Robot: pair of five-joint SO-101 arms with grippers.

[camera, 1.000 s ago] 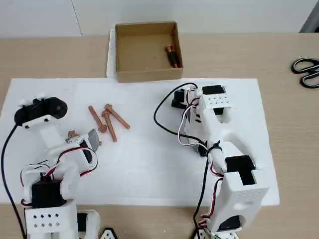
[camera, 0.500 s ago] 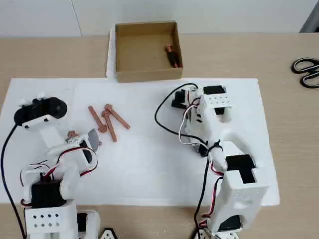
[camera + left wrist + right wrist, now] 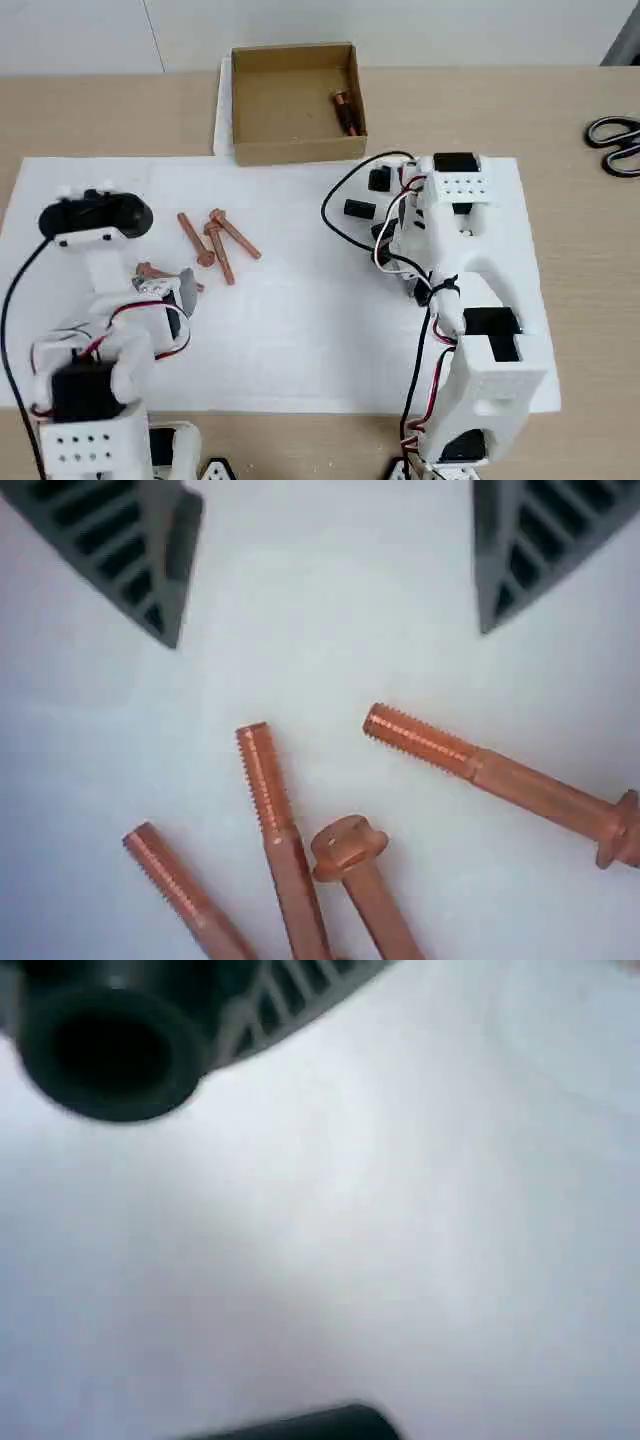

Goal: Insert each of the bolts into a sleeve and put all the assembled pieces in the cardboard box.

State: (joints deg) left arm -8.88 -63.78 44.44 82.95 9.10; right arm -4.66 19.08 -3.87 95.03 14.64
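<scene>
Several copper bolts [image 3: 220, 245] lie in a loose cluster on the white sheet [image 3: 300, 340], and one more bolt [image 3: 150, 270] lies beside my left gripper [image 3: 180, 292]. In the left wrist view that gripper [image 3: 325, 580] hangs open above the bolts [image 3: 285, 830], its dark fingers [image 3: 130, 550] spread wide with nothing between them. My right gripper [image 3: 390, 190] is shut on a black sleeve [image 3: 380, 180], whose open end [image 3: 105, 1050] sits beside a ribbed finger [image 3: 290, 995]. A second black sleeve [image 3: 360, 210] lies on the sheet close by. The cardboard box [image 3: 240, 110] holds one assembled piece [image 3: 345, 112].
The box stands at the back edge of the sheet, on the wooden table. Scissors [image 3: 615, 140] lie at the far right edge. Black cables [image 3: 335, 235] loop from the right arm over the sheet. Bare sheet lies between the two arms.
The right arm has shifted to the right, carrying one black sleeve with it. The left arm's upper part has swung slightly right and its gripper has settled lower by the bolts.
</scene>
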